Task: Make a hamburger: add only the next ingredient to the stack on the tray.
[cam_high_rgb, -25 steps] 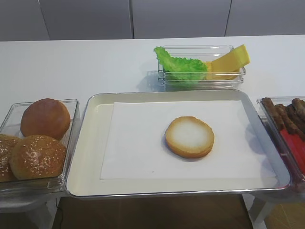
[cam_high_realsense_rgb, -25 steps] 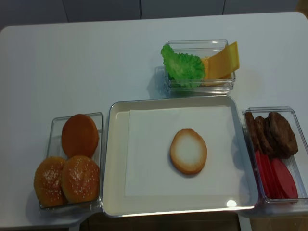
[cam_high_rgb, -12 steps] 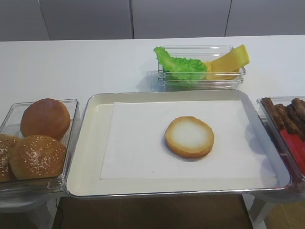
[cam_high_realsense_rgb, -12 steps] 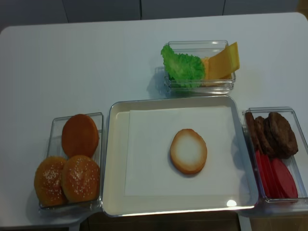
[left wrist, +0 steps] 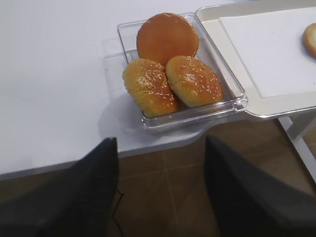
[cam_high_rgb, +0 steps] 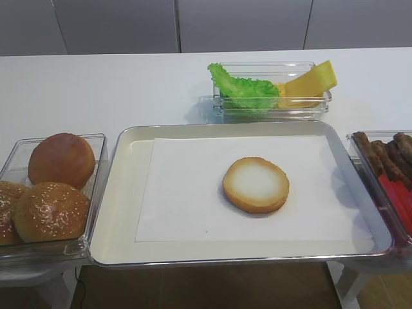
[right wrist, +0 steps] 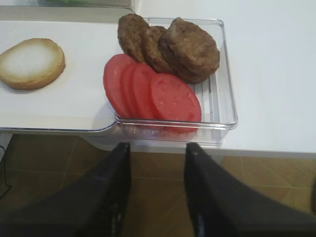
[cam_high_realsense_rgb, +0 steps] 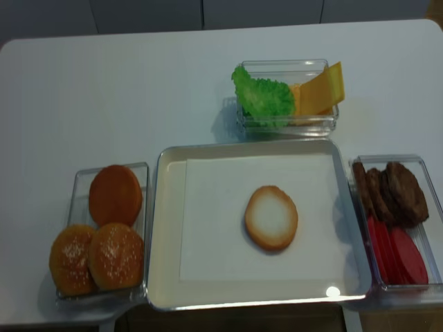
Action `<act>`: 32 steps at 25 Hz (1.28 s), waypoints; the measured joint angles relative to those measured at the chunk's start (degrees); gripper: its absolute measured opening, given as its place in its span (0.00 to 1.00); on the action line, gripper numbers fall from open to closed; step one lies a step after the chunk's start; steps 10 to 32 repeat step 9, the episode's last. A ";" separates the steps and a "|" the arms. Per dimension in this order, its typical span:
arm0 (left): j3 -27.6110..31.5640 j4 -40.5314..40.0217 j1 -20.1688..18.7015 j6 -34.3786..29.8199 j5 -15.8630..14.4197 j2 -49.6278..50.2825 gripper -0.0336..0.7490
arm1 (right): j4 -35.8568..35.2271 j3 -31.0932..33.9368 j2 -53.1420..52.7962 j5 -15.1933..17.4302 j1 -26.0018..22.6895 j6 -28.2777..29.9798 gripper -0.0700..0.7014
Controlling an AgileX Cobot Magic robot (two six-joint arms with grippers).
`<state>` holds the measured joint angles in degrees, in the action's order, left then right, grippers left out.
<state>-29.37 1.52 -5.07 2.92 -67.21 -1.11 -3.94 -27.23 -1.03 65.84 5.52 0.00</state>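
A flat bun half [cam_high_rgb: 256,185] lies alone, pale cut face up, on the white paper lining the silver tray [cam_high_rgb: 122,212], a little right of its middle. The overhead view shows the same bun half [cam_high_realsense_rgb: 270,217] with nothing on top of it. Neither gripper appears in the two high views. In the left wrist view my left gripper [left wrist: 160,145] hangs open over the floor, in front of the table edge, with nothing between its fingers. In the right wrist view my right gripper [right wrist: 157,148] is also open and empty, below the front edge near the tray's right corner.
A clear bin [cam_high_rgb: 96,161] left of the tray holds two sesame buns [left wrist: 192,81] and a smooth brown bun [left wrist: 167,37]. Behind the tray a bin has lettuce [cam_high_rgb: 243,87] and cheese [cam_high_rgb: 312,80]. On the right a bin holds patties [right wrist: 190,47] and tomato slices [right wrist: 148,91].
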 joint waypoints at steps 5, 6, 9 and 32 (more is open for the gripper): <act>0.53 0.00 0.00 -0.12 0.00 0.00 0.54 | 0.00 0.00 0.00 0.00 0.00 0.00 0.45; 1.00 0.00 0.00 -0.37 0.00 0.00 0.54 | 0.00 0.00 0.00 0.00 0.00 0.00 0.45; 1.55 0.00 0.00 -0.72 -0.41 0.00 0.54 | 0.00 0.00 0.00 0.00 0.00 0.00 0.45; 1.55 0.00 0.00 -0.72 -0.41 0.00 0.54 | 0.00 0.00 0.00 0.00 0.00 0.00 0.45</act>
